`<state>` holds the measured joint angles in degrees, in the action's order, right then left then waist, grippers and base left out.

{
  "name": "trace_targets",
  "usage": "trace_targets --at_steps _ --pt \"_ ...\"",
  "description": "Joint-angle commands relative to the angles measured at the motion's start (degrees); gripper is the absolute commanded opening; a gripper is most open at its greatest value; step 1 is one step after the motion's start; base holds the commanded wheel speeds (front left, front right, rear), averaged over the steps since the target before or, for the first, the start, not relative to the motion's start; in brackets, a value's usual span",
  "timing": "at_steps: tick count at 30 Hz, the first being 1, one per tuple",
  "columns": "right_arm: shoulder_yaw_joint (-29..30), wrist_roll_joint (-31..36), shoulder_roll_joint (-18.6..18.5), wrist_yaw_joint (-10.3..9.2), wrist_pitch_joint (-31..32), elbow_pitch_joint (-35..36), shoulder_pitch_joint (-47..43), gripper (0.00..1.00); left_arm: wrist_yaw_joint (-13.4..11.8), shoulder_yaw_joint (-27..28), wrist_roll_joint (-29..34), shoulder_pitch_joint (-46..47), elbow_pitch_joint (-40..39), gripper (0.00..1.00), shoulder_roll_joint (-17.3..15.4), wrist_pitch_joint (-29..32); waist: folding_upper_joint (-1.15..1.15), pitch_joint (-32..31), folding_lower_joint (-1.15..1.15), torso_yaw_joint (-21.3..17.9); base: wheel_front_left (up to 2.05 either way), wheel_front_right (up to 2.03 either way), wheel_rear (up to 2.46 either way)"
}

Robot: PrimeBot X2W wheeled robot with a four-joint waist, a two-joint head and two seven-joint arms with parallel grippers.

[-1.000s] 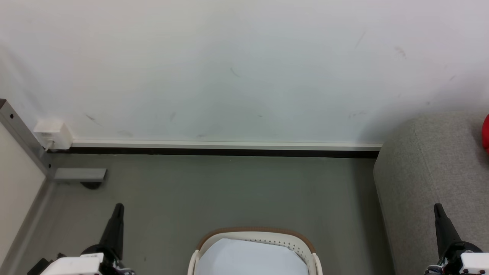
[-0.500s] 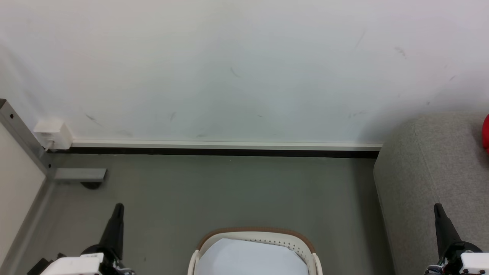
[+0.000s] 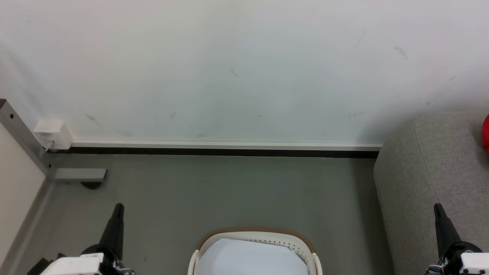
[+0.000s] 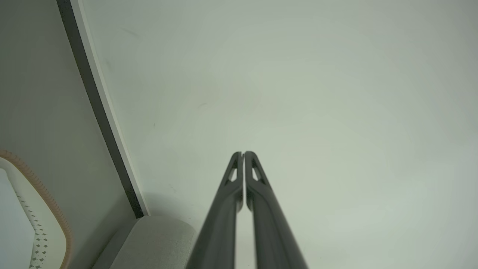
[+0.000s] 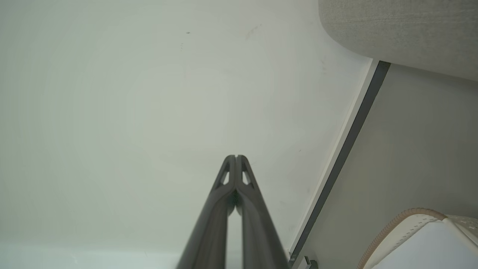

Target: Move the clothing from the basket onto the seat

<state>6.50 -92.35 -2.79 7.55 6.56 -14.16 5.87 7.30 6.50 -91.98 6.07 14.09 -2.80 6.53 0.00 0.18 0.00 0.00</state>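
The cream basket (image 3: 298, 241) with its brown rim stands on the floor at the bottom centre of the head view, holding a flat white sheet (image 3: 250, 258). The light-grey seat (image 3: 428, 172) fills the right side. A sliver of the red clothing (image 3: 486, 133) lies on the seat at the right edge of the view. My left gripper (image 3: 119, 208) points up at lower left, shut and empty (image 4: 243, 154). Over the seat's front, my right gripper (image 3: 436, 208) is likewise shut and empty (image 5: 236, 157). The basket rim also shows in the wrist views (image 4: 44, 194) (image 5: 396, 224).
A white wall with a dark baseboard (image 3: 225, 152) runs across behind the basket. A white socket box (image 3: 53, 133) and a grey metal frame leg (image 3: 23, 141) stand at the left. Grey floor (image 3: 229, 191) lies between the basket and the wall.
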Motion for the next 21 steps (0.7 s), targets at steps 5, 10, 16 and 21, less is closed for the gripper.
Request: trace_targets --at_steps 5,10,16,21 --pt "0.26 -0.04 -0.19 -0.12 0.22 0.33 0.7 0.0 0.4 0.11 -0.79 0.46 -0.04 0.0 -0.15 0.22 0.0 0.0 0.0 0.0 0.0 0.0 0.0" --pt "0.26 -0.04 -0.19 -0.12 0.22 0.33 0.7 0.0 0.41 0.11 -0.79 0.46 -0.04 0.0 -0.15 0.22 0.0 0.0 0.0 0.0 0.0 0.0 0.0" --pt "0.27 -0.04 -0.19 -0.12 0.22 0.33 0.7 0.0 0.4 0.11 -0.79 0.46 -0.04 0.0 -0.15 0.22 0.0 0.0 0.0 0.0 0.0 0.0 0.0" --pt "0.27 -0.03 -0.19 -0.12 0.22 0.33 0.7 0.0 0.4 0.11 -0.79 0.46 -0.04 0.0 -0.15 0.22 0.0 0.0 0.0 0.0 0.0 0.0 0.0"
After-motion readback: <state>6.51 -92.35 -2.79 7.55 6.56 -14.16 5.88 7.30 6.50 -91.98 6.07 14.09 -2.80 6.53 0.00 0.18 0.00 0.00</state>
